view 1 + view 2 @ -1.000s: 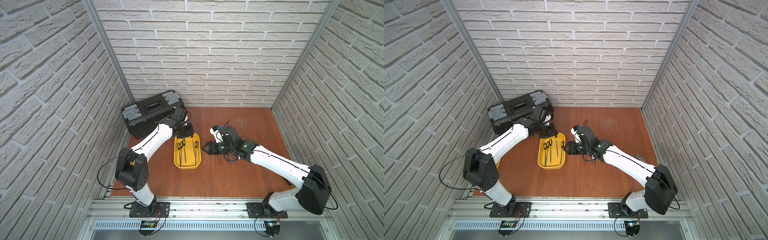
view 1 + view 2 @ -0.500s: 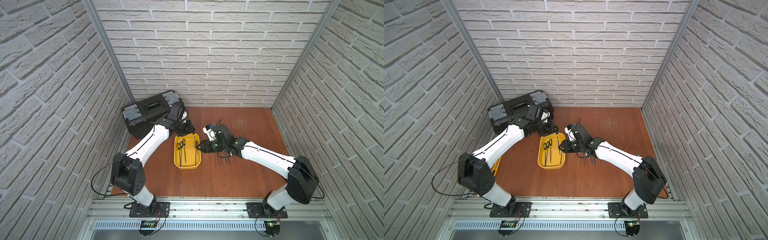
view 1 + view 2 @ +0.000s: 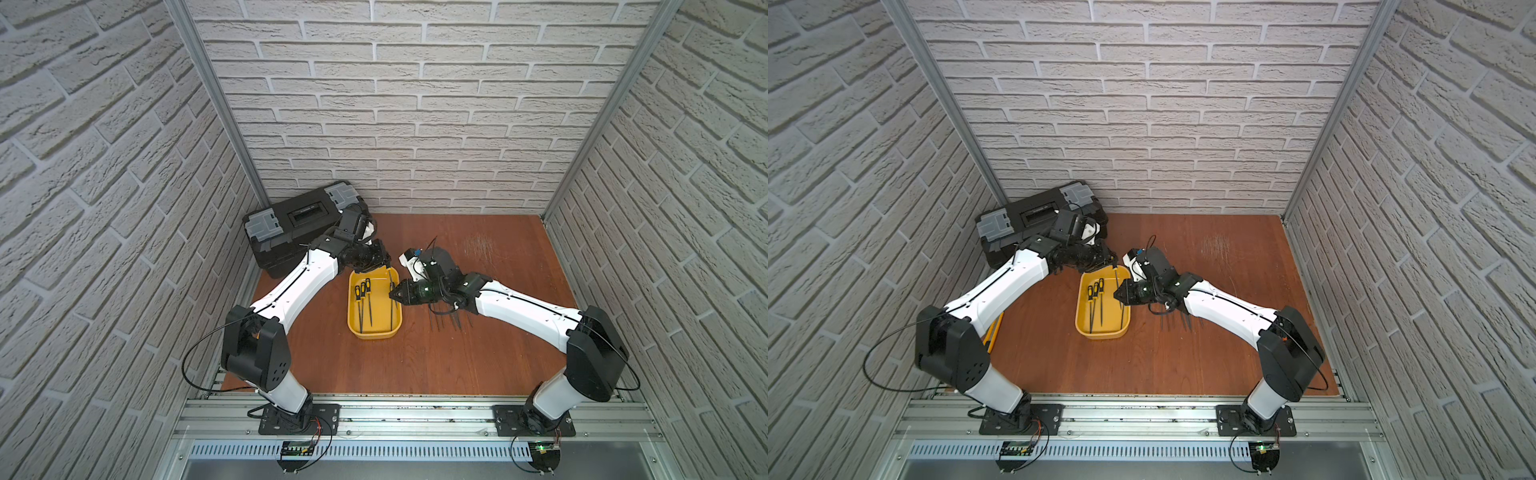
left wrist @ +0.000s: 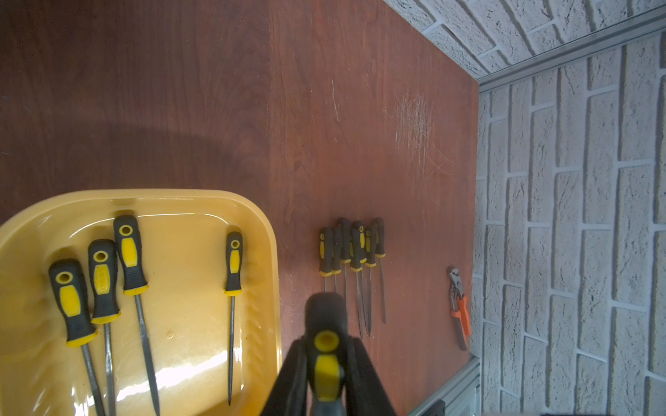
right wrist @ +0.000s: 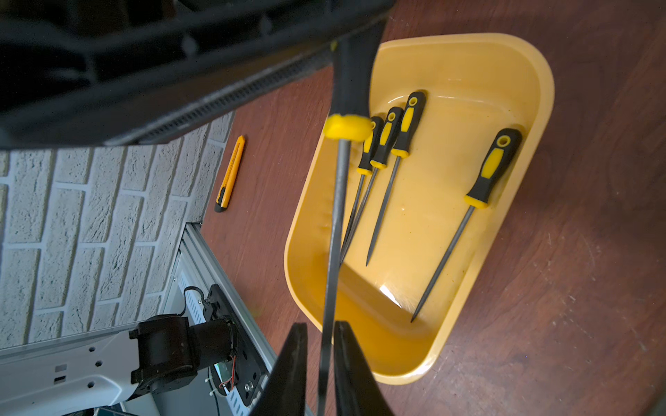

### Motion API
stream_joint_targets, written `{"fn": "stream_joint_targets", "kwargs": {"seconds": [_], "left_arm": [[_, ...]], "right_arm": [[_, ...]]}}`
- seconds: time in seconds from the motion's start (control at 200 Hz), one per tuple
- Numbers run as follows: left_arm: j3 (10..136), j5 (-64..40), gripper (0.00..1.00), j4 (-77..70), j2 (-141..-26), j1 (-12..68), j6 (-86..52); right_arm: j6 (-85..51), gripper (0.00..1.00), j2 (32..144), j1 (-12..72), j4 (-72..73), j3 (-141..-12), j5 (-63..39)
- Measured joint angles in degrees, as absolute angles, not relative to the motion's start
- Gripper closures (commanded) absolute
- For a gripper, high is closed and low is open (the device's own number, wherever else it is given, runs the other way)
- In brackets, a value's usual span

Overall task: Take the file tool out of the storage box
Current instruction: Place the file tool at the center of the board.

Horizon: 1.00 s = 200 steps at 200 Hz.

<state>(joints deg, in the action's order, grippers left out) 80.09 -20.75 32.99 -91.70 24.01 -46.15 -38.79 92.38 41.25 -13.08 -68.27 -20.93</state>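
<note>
The yellow storage box [image 3: 374, 334] [image 3: 1100, 334] sits mid-table. Above its far end my left gripper [image 4: 326, 344] [image 3: 382, 264] is shut on the black-and-yellow handle of a file tool [image 4: 326, 374], which hangs in the air. The file's grey blade [image 5: 337, 201] runs down between the fingers of my right gripper [image 5: 320, 324] [image 3: 392, 294]. Those jaws are nearly closed around it, with a thin gap on one side. Three more files [image 4: 101, 281] lie together in the box [image 4: 252, 201], and a slimmer one [image 4: 233, 263] lies apart.
Several files [image 4: 351, 248] [image 3: 446, 322] lie in a row on the table right of the box. Orange-handled pliers [image 4: 459, 309] lie near the right wall. A yellow utility knife [image 5: 230, 173] lies by the left wall. A black toolbox [image 3: 299, 224] stands at the back left.
My right gripper has moved left, from the table beside the box to its right rim, and its jaws have narrowed around the blade. The left gripper stays shut on the handle.
</note>
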Motion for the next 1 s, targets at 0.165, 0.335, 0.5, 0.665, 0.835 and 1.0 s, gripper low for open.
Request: {"fn": "stream_joint_targets", "kwargs": {"seconds": [0.165, 0.335, 0.5, 0.665, 0.835, 1.0], "left_arm": [[80.09, -20.93, 0.82, 33.01, -91.66, 23.99, -46.19], [80.12, -21.08, 0.73, 33.01, -91.66, 23.99, -46.13], [80.18, -21.04, 0.35, 33.12, -91.66, 23.9, -46.24], [80.68, -21.1, 0.15, 33.85, -91.79, 23.51, -45.45], [83.13, -21.1, 0.02, 35.51, -92.53, 22.92, -44.14], [84.62, -20.99, 0.01, 37.67, -92.55, 22.04, -42.17]], "right_arm": [[-39.11, 0.96, 92.44, 41.17, -13.54, -68.38, -20.38], [-39.2, 0.97, 92.53, 41.12, -13.61, -68.38, -20.27], [-38.61, 0.97, 92.53, 41.43, -13.98, -68.42, -20.4], [-37.67, 0.97, 92.51, 41.5, -16.14, -68.86, -19.51], [-36.51, 0.97, 91.74, 40.97, -18.33, -68.75, -17.78], [-35.0, 0.97, 87.7, 39.4, -21.56, -66.26, -15.64]]}}
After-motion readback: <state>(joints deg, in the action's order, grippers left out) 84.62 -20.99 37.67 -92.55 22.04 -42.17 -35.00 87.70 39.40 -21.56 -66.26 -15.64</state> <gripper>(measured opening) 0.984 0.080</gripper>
